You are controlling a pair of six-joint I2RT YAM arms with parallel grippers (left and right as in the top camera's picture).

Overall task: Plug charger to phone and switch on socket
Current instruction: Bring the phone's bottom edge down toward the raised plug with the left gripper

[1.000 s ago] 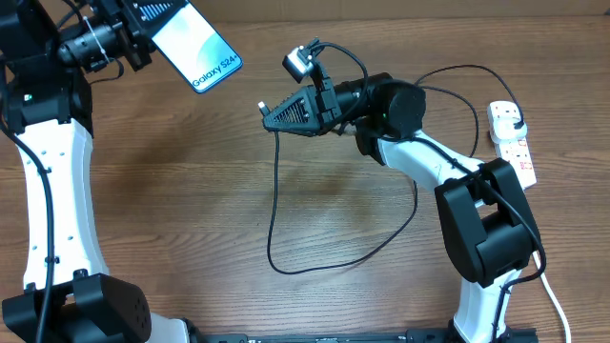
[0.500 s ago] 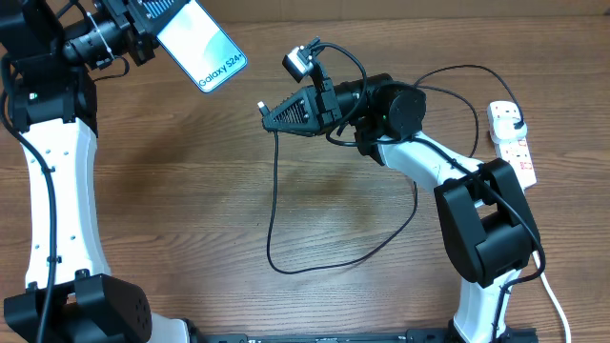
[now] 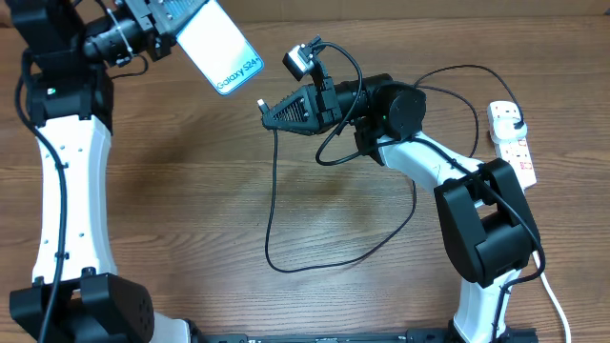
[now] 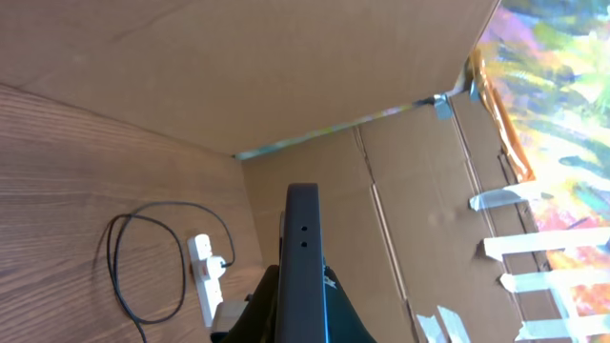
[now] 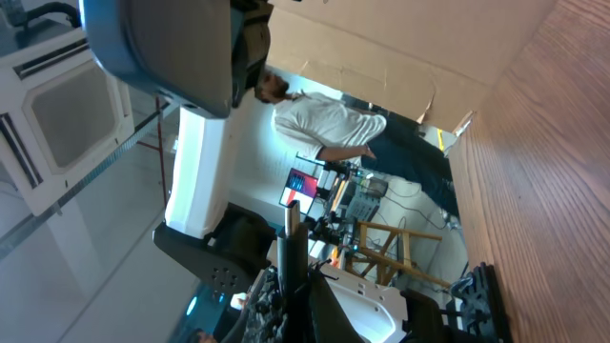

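Observation:
My left gripper (image 3: 174, 21) is shut on the phone (image 3: 221, 50) and holds it in the air at the upper left, its light-blue screen facing up and its lower end pointing at the right gripper. In the left wrist view the phone (image 4: 303, 250) shows edge-on between the jaws. My right gripper (image 3: 271, 113) is shut on the charger's connector tip (image 3: 259, 104), a short gap from the phone's lower end. The black cable (image 3: 273, 200) hangs down, loops across the table and runs to the white plug (image 3: 509, 117) in the white socket strip (image 3: 516, 148) at the right edge.
The socket strip (image 4: 203, 277) and a cable loop (image 4: 115, 250) also show in the left wrist view, by a cardboard wall (image 4: 400, 191). The right wrist view shows the connector (image 5: 291, 236) upright, with the left arm (image 5: 176, 48) above it.
My left gripper has carried the phone to the right and slightly down, closer to the connector tip. The right gripper has stayed almost still.

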